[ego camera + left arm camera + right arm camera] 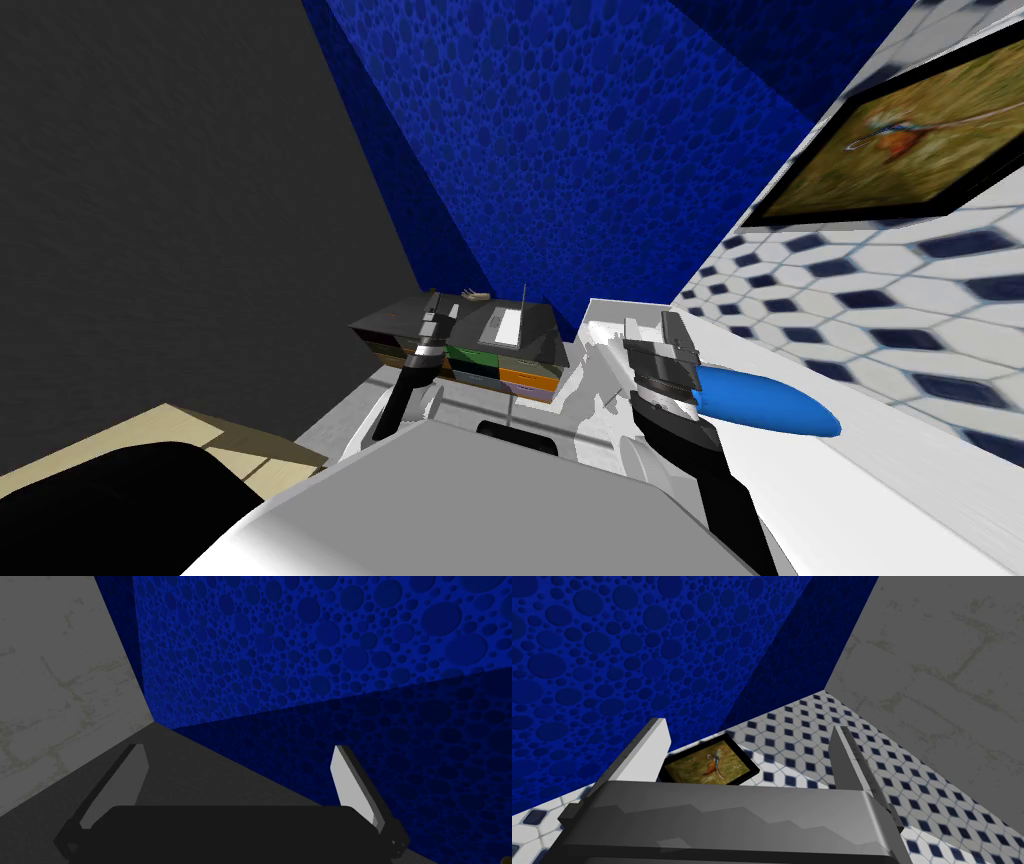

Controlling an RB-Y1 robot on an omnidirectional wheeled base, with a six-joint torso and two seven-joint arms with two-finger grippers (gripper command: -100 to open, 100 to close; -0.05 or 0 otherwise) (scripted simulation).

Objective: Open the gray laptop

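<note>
The left hand (437, 312), empty and wide open, hovers just beside the grey laptop (506, 327) on the dark desk (385, 322) but aims past it, so a reach could shove the laptop rather than lift its lid.

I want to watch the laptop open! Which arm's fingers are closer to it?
Left. The left fingers hang over the dark cabinet right beside the gray laptop; the right fingers are farther off, by a blue object.

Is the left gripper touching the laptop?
Apart. The head view shows the left gripper beside the laptop, with a strip of dark shelf top between; in its wrist view the open fingers press nothing.
</note>
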